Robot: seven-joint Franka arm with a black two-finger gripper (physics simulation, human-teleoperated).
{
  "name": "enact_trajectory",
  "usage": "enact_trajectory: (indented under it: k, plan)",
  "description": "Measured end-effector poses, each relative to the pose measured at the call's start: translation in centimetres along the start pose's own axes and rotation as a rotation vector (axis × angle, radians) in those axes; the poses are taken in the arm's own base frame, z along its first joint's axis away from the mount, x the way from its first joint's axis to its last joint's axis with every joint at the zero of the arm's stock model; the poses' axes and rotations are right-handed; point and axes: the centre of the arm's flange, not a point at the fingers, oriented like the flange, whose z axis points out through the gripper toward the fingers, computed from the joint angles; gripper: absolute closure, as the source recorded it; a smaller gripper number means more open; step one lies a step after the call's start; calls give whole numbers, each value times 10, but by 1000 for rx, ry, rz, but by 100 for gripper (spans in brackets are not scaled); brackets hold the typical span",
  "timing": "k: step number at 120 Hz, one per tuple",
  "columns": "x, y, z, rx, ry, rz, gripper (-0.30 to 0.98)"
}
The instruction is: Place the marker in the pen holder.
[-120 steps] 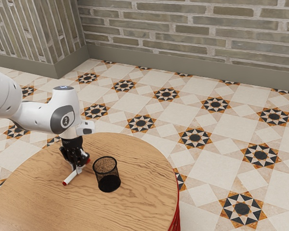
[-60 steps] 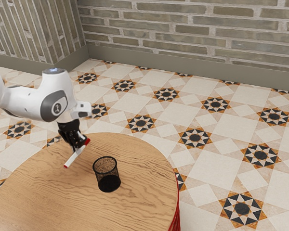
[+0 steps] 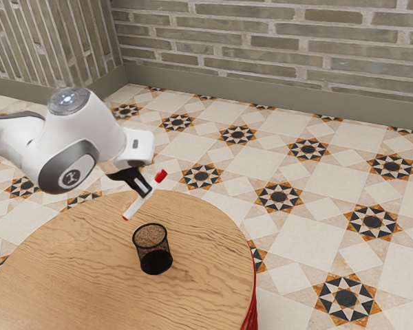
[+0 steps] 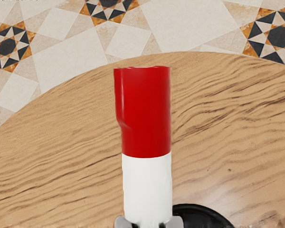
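Higher and nearer the mesh pen holder point(image 3: 153, 240) than half a second ago, the marker point(image 3: 133, 207) has come across with my turning gripper point(image 3: 144, 193). I have its white barrel pinched between both fingertips, above the round wooden table point(image 3: 62, 268). Its long axis runs slantwise: red cap point(image 3: 161, 176) up toward the exterior view's right, tail end low toward the exterior view's left. From my grip, the holder's mouth sits lower and slightly toward the exterior view's right, so that hanging end points off to the wrong side. I judge I must swing the barrel nearer upright and bring its tail over the rim before lowering, or it may catch outside.
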Motion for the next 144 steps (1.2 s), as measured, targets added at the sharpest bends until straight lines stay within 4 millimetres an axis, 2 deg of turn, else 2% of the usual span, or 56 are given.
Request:
enact_trajectory:
  k: [16,30,41,54,70,99,123,144]
  plan:
    - [-7,25,-2,1,26,-13,79]
    - [-1,28,-5,1,94,-52,79]
    - [-18,36,9,-11,109,-80,79]
    - [-23,41,11,-18,143,-112,79]
    - [-24,42,17,-27,160,-142,79]
    - [-27,25,36,-8,156,-174,79]
    - [-28,23,47,-9,143,-178,79]
    - [-27,23,43,-4,152,-182,42]
